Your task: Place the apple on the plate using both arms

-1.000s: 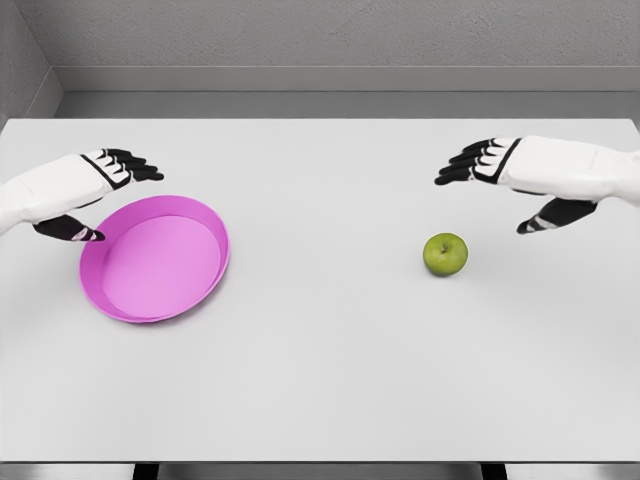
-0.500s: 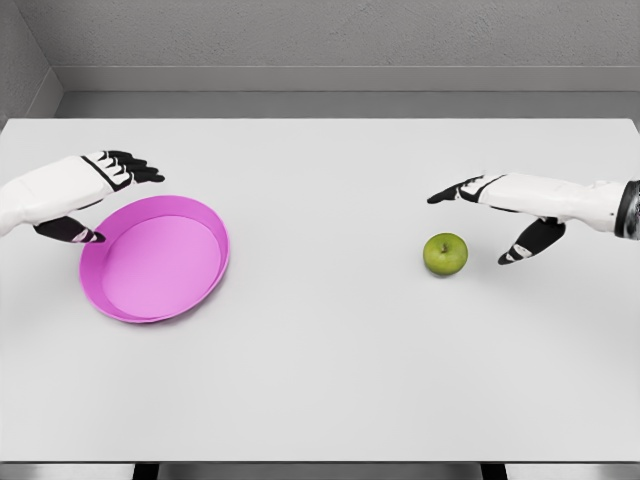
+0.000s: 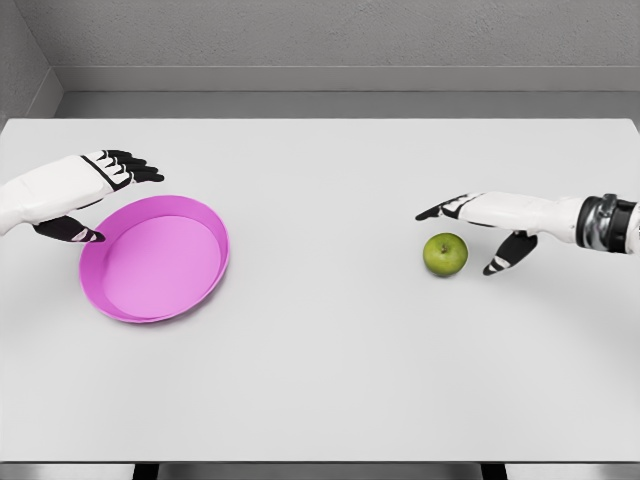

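At the far left the left hand (image 3: 85,190) hovered by the upper-left rim of the pink plate (image 3: 214,226), fingers loosely extended, thumb dropped toward the rim, holding nothing. The plate sat on the left part of the white table (image 3: 320,380), tilted a little in this view, its inside bare.

Well to the right, the green apple (image 3: 445,254) stood on the table, far from the plate. It was nearly round, so it had no real long axis; its stem pointed up and slightly away from the camera.

The right hand (image 3: 480,225) reached in flat just above and behind the apple, fingers (image 3: 440,210) straight and spread past it, thumb hanging down on the apple's right side, gripping nothing.

The step looked like closing on the fruit. Doing it well probably meant lowering the palm over the top, then wrapping the fingers and thumb on opposite sides so the apple did not roll away.
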